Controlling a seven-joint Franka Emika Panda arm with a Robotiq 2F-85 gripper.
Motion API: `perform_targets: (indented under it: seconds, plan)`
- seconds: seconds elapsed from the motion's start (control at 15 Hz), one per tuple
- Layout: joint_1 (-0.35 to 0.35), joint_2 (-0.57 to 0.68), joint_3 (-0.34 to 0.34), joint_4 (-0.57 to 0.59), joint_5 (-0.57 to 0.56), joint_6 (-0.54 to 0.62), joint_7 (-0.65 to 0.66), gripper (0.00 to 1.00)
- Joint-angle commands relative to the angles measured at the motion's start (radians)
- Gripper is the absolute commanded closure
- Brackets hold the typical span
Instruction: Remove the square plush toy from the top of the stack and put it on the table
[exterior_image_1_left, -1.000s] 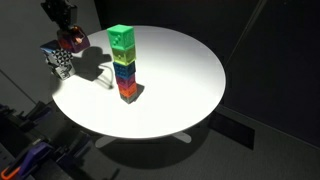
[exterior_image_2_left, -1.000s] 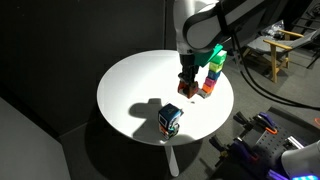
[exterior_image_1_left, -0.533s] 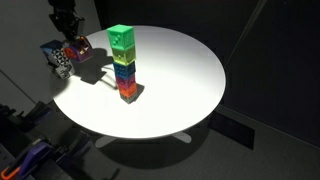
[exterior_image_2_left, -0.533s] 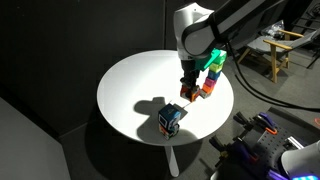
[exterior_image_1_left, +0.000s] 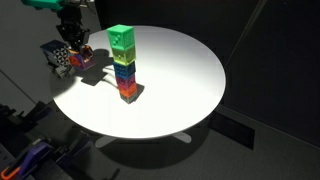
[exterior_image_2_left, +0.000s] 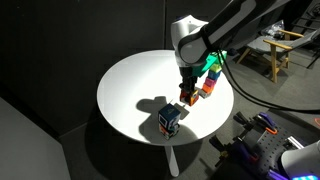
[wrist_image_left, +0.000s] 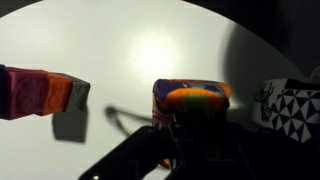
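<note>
One square plush toy (exterior_image_1_left: 80, 58), red-orange with yellow bits, sits between the fingers of the gripper (exterior_image_1_left: 76, 48). The gripper is closed on the toy and holds it.

In an exterior view we see this in the upper left of the frame, near the left edge of the table (exterior_image_1_left: 180, 80). The toy is off the stack (exterior_image_1_left: 59, 56). All we see of the stack is one soft block with black and white triangles. The toy is just beside it, on its right in this frame. The toy hangs well above the white top. It does not touch the top. A tall tower (exterior_image_1_left: 123, 68) of coloured blocks stands in the middle of the frame, with a green cube (exterior_image_1_left: 121, 40) on top. Bare table lies between the tower and the toy.

In an exterior view the toy (exterior_image_2_left: 188, 98) is right of the middle, under the gripper (exterior_image_2_left: 187, 92). The stack (exterior_image_2_left: 170, 120) is lower and a bit to the left, near the table's edge. The tower (exterior_image_2_left: 209, 80) stands close behind the gripper.

In the wrist view the toy (wrist_image_left: 190, 98) is in the middle, just above the dark gripper parts at the bottom. The stack (wrist_image_left: 290, 105) is at the right edge. The tower (wrist_image_left: 40, 92) is at the left edge.
</note>
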Motion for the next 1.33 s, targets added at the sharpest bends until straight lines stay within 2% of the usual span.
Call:
perform_targets:
  seconds: [0.0,0.47,0.53,1.0,1.07,1.27]
  plan:
    - [-0.005,0.047,-0.011,0.041,-0.019,0.032,-0.023,0.92]
    - [-0.003,0.089,-0.026,0.066,-0.011,0.077,-0.022,0.92]
    - [0.000,0.078,-0.023,0.044,0.001,0.075,-0.004,0.71]
    - [0.000,0.083,-0.023,0.049,0.001,0.076,-0.004,0.71]
    - [0.000,0.083,-0.023,0.049,0.001,0.076,-0.004,0.92]
    - [0.001,0.099,-0.025,0.047,-0.010,0.107,-0.013,0.92]
